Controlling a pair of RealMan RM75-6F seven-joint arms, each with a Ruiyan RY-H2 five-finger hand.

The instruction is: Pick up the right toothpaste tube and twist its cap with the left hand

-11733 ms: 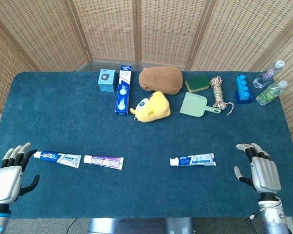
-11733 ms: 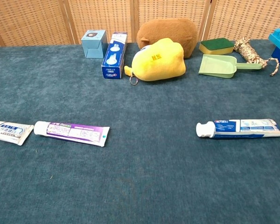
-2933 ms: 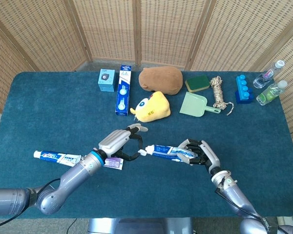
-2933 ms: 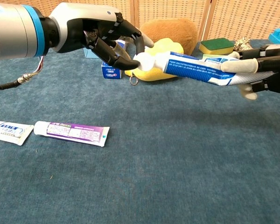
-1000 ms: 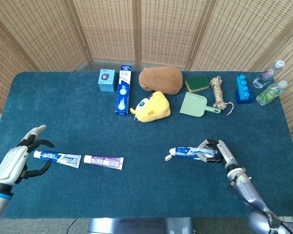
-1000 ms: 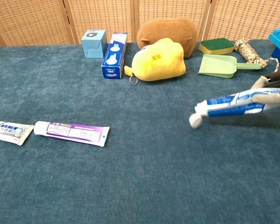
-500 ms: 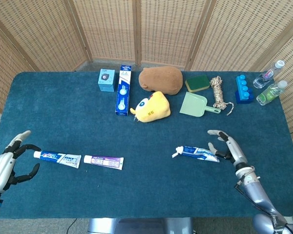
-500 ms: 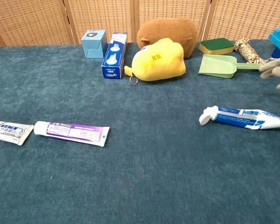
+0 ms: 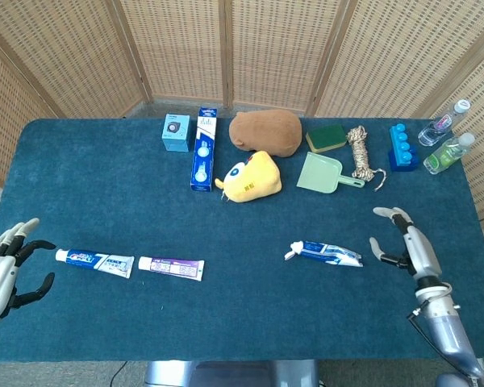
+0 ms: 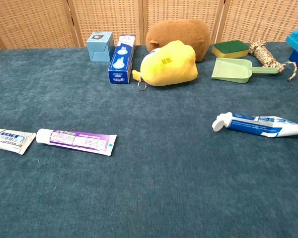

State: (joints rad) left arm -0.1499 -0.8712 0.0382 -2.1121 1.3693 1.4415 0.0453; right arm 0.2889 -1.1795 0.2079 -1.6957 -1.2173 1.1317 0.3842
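Across the blue desk (image 9: 242,210) both hands hover empty near its front corners, fingers apart: the left hand (image 9: 2,274) just beside a blue tube, the right hand (image 9: 409,250) with its fingers (image 9: 387,212) near the tail of the right toothpaste tube (image 9: 327,253). That tube lies flat, its white cap (image 10: 219,123) pointing away from those fingers. A good pick-up would wrap the tube's body and leave the cap exposed for the left hand. Open carpet surrounds it; the desk's right edge lies just beyond the right hand.

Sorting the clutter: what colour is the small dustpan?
The dustpan is pale green, clearest in the chest view.
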